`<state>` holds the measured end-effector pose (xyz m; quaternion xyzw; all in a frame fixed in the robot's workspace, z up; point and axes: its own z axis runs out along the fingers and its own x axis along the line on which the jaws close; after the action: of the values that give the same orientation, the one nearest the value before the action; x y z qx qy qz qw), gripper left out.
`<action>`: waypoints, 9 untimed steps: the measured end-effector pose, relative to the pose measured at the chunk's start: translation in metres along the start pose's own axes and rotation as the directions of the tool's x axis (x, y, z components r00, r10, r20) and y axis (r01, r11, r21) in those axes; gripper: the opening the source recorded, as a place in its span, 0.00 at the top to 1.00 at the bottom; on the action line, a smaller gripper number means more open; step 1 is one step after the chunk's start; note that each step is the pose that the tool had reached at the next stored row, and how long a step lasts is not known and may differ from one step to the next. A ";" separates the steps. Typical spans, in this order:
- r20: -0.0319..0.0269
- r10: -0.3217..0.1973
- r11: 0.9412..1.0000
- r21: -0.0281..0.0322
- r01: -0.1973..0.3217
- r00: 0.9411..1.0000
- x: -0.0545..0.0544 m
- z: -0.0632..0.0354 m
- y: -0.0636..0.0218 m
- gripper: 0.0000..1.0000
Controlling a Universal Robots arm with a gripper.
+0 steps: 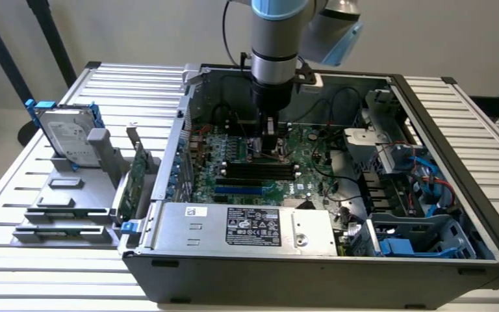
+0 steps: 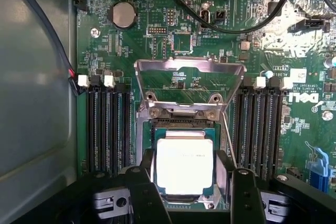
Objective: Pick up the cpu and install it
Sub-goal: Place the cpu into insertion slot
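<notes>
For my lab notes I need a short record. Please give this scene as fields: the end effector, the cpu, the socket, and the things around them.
end effector: down in the computer case, closed on two sides of the cpu
cpu: silver top up, level, at the socket; seated or not, cannot tell
socket cover: swung open
memory slots: black rows either side of the socket
hard drive: outside the case, upright in a grey stand, exterior view's left

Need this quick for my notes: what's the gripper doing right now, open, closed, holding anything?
The gripper has its fingers closed on two sides of the cpu, holding it at the open socket on the motherboard.
</notes>
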<state>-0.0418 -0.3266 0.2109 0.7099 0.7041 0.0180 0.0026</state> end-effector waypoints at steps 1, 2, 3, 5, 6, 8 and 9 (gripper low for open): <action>0.000 0.001 1.000 0.003 -0.001 1.000 0.000 0.0007 0.0000 0.45; 0.000 0.002 1.000 0.007 -0.002 1.000 0.000 0.0014 0.0001 0.45; 0.000 0.004 1.000 0.009 -0.004 1.000 0.000 0.0019 0.0003 0.45; 0.000 0.006 1.000 0.012 -0.006 1.000 0.000 0.0025 0.0009 0.45; 0.000 0.007 1.000 0.012 -0.007 1.000 0.000 0.0026 0.0012 0.45; 0.000 0.009 1.000 0.012 -0.009 1.000 0.000 0.0033 0.0019 0.45; 0.000 0.009 1.000 0.012 -0.009 1.000 0.000 0.0036 0.0022 0.45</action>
<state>-0.0396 -0.3261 0.2074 0.7131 0.7009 0.0138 -0.0019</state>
